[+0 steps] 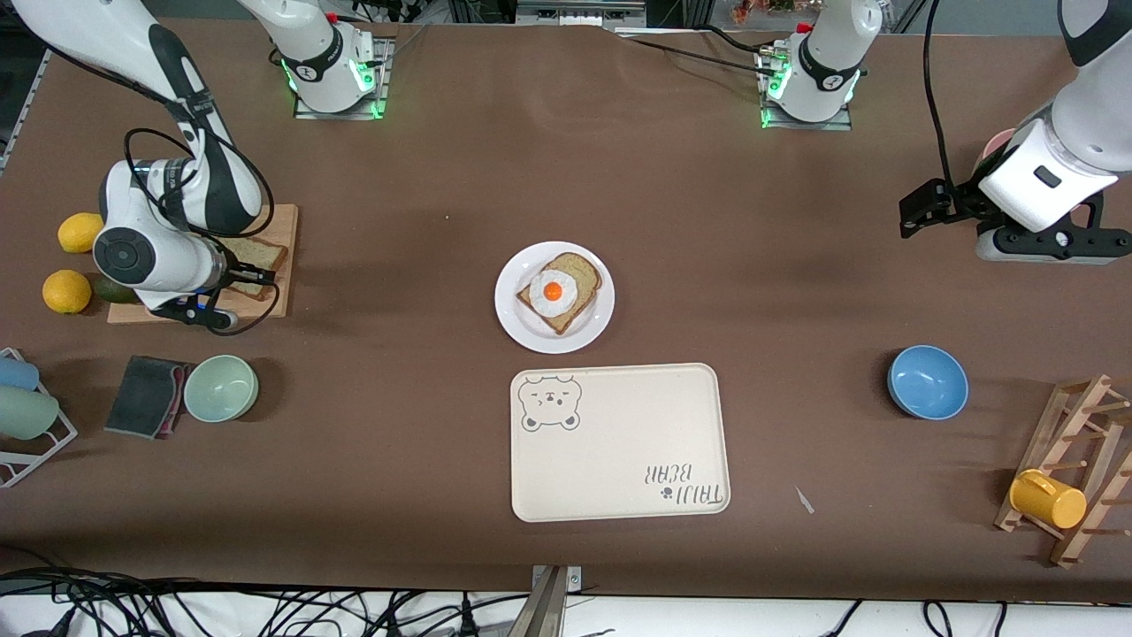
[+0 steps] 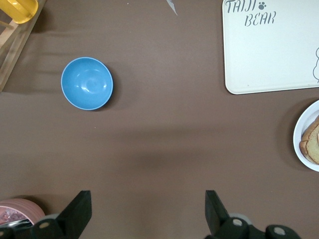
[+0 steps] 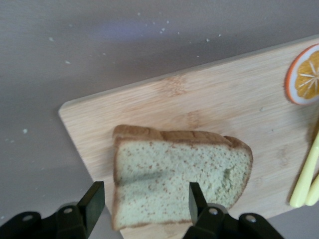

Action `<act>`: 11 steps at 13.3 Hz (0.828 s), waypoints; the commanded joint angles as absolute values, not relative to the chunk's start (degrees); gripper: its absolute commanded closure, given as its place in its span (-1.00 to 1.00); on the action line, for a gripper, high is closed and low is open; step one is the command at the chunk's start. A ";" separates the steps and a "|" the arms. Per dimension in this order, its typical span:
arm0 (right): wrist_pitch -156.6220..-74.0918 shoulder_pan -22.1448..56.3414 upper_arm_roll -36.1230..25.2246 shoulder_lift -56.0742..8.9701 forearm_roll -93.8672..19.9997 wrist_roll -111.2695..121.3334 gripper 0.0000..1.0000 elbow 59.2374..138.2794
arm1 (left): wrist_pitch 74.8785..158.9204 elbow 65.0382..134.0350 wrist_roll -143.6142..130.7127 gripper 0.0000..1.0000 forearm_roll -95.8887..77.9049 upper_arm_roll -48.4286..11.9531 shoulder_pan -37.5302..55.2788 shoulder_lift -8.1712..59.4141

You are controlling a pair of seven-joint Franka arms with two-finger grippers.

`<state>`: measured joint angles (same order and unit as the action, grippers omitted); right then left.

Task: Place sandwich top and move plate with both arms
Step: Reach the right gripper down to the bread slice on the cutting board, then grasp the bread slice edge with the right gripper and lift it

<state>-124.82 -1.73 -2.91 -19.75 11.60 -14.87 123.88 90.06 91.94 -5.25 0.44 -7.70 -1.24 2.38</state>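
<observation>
The sandwich top (image 3: 179, 172), a speckled tan slice with a dark crust, lies flat on a wooden cutting board (image 3: 199, 94) at the right arm's end of the table. My right gripper (image 3: 144, 201) is low over it and open, with one finger past the slice's edge and the other over the bread. In the front view the right gripper (image 1: 232, 283) partly hides the sandwich top (image 1: 261, 258). The white plate (image 1: 513, 311) sits mid-table and holds a bread slice with a fried egg (image 1: 557, 292). My left gripper (image 1: 920, 212) waits open over bare table, its fingers (image 2: 79, 209) wide apart.
A cream bear tray (image 1: 619, 442) lies just nearer the camera than the plate. A blue bowl (image 1: 927, 380) and a mug rack (image 1: 1074, 469) are at the left arm's end. A green bowl (image 1: 221, 387), a dark cloth (image 1: 146, 395) and lemons (image 1: 80, 232) surround the board.
</observation>
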 commanded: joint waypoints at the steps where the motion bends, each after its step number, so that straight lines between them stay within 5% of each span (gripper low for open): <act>1: -125.51 -2.20 -2.64 -19.95 12.74 -16.51 -0.51 123.84 | 90.53 92.99 -5.89 -1.00 2.72 -8.17 -1.32 1.41; 9: -128.93 -1.14 -2.46 -22.50 12.66 -20.04 -0.47 123.84 | 90.53 92.99 -5.89 -1.00 2.73 -8.17 -1.32 1.41; 11: -128.76 -1.23 -2.46 -22.50 12.74 -20.04 -0.15 123.84 | 90.53 92.99 -5.89 -1.00 2.81 -8.17 -1.32 1.41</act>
